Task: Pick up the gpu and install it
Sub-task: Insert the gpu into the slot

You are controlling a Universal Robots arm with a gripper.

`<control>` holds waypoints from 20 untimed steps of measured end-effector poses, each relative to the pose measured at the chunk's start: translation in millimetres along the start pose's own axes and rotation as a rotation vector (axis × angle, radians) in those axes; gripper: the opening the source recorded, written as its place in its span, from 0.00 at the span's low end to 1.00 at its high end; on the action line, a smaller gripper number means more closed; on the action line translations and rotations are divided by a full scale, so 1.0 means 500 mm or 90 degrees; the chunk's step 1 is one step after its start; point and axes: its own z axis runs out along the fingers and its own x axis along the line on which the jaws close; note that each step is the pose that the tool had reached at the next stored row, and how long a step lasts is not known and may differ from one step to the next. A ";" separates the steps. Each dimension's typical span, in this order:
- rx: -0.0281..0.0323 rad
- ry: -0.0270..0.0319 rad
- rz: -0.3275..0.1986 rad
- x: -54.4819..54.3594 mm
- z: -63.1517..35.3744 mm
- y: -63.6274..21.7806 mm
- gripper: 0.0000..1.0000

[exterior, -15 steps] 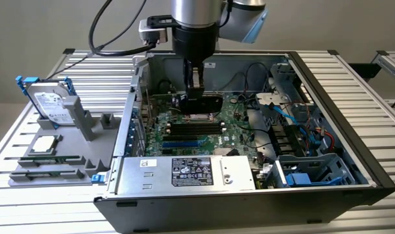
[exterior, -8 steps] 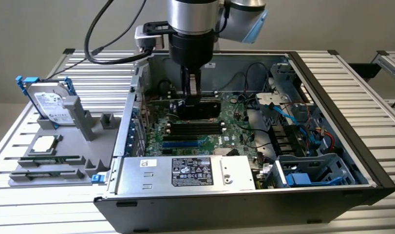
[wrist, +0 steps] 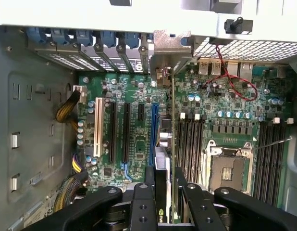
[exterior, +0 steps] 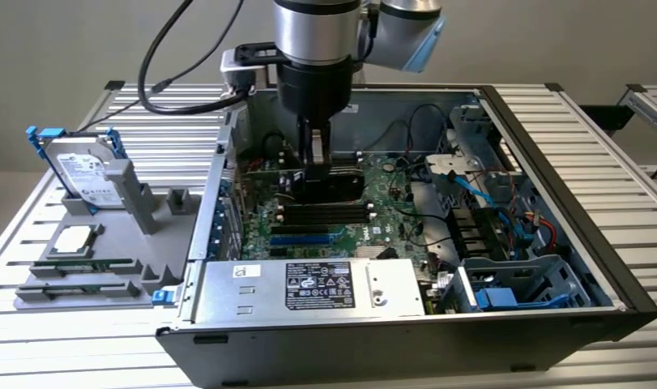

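The black two-finger gripper [exterior: 315,174] reaches down into the open dark-grey computer case [exterior: 415,356] on the slatted aluminium bench [exterior: 587,146]. It pinches the gpu [exterior: 334,190], a thin flat card with a black face, a green board edge and a silver end bracket. In the wrist view the gripper [wrist: 164,180] clamps the gpu [wrist: 165,144] on edge over the green motherboard [wrist: 139,96]. The card stands just beside the long blue expansion slot [wrist: 153,130], between it and the black memory slots [wrist: 187,144]. Its bracket end points at the rear wall with the blue slot latches [wrist: 86,36]. Whether its lower edge sits in a slot I cannot tell. Room is tight: the case's rear wall is near the bracket, and a looped red wire pair [wrist: 235,72] lies on the far side of the card from the blue slot. The silver power supply [exterior: 317,285] along the case's near edge carries black and white labels, too small to read. Outside the case, at the exterior view's left, a grey moulded tray [exterior: 79,296] holds an upright silver hard drive with blue rails [exterior: 85,174], a square processor chip [exterior: 71,241] and narrow green memory strips [exterior: 79,266].
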 end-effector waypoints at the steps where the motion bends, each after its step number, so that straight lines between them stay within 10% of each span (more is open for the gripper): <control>1: 0.0000 0.0002 0.000 0.000 0.002 0.001 0.27; 20: 0.0006 0.0077 0.011 0.008 0.036 0.011 0.27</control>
